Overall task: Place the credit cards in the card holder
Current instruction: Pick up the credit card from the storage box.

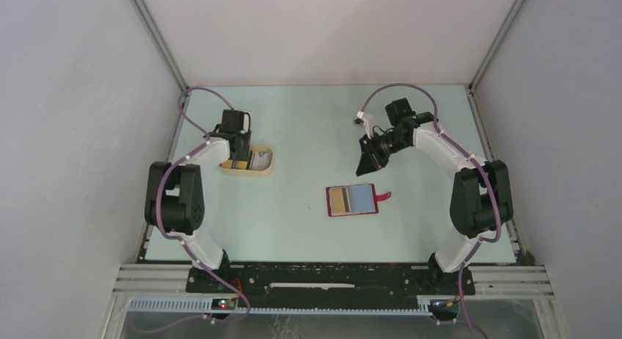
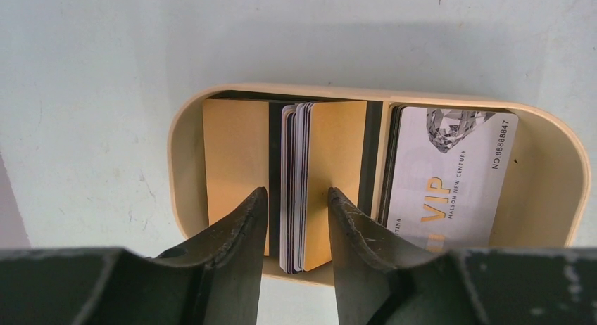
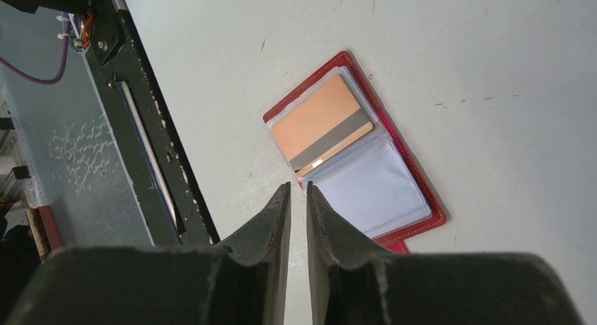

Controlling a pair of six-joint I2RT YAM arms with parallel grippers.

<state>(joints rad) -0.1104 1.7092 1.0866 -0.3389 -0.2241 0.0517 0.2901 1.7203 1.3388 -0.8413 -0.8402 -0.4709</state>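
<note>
Credit cards (image 2: 306, 184) are kept in the tan tray (image 2: 563, 149) at the left of the table (image 1: 308, 126), well apart from the card holder (image 1: 352, 200), which is laid open and flat near the middle. One golden card (image 3: 320, 121) with a grey stripe is already seated in a pocket of the holder; the clear pocket beside it is seen empty. In the tray, a golden one is laid flat at one side and a white VIP card (image 2: 450, 177) at the other. Between them a small bundle is raised on edge, so that thin edges rather than flat faces are offered to the fingers. The left gripper (image 2: 296, 198) is placed over that bundle with its jaws part open, one on each side; whether the pads touch it cannot be told. A pick is judged to be in preparation. The right gripper (image 3: 297, 191) is held above the table just beside the holder, its jaws drawn almost together with nothing between them, perhaps to steady the holder

The long axes of the cards in the tray are set across the tray's short width, in line with the left fingers. The holder's long axis is laid left to right in the top view, pockets facing up, with its red tab (image 1: 383, 197) pointed toward the right arm's side
</note>
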